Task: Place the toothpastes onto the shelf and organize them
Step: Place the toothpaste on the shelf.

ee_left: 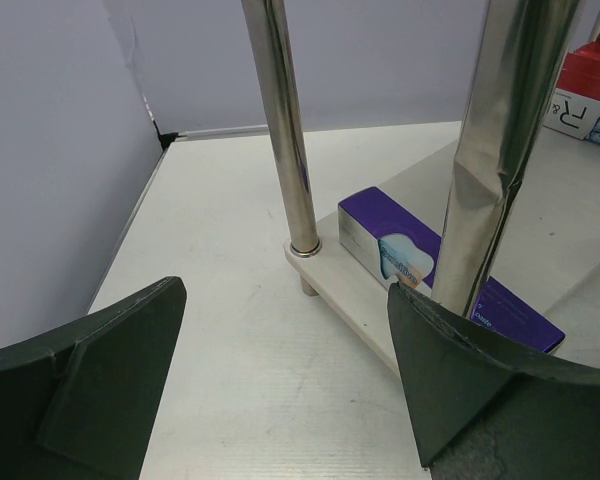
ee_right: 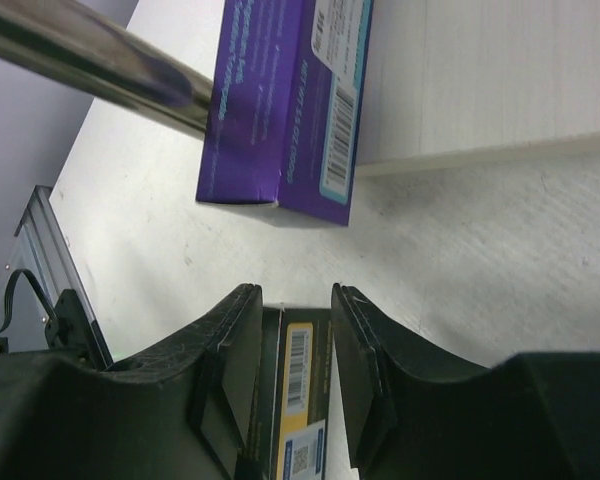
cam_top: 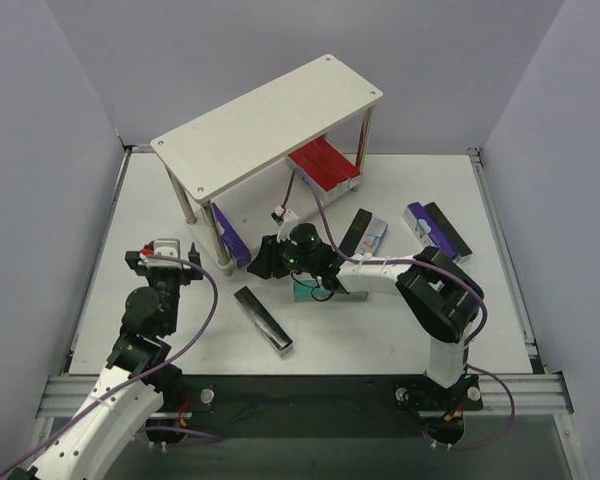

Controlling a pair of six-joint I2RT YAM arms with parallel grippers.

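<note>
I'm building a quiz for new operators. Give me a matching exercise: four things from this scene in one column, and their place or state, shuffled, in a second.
Column one
1. red cartons
2. nearest black carton
3. left gripper
4. right gripper

Column two
A. open, holding nothing
B. partly closed, holding nothing
C. flat on the table, in front of the shelf
D. on the shelf's lower board

Pairs: 1-D, 2-C, 3-A, 4-B

Pale lilac walls [cam_top: 50,130], white tabletop [cam_top: 370,335], soft even light
</note>
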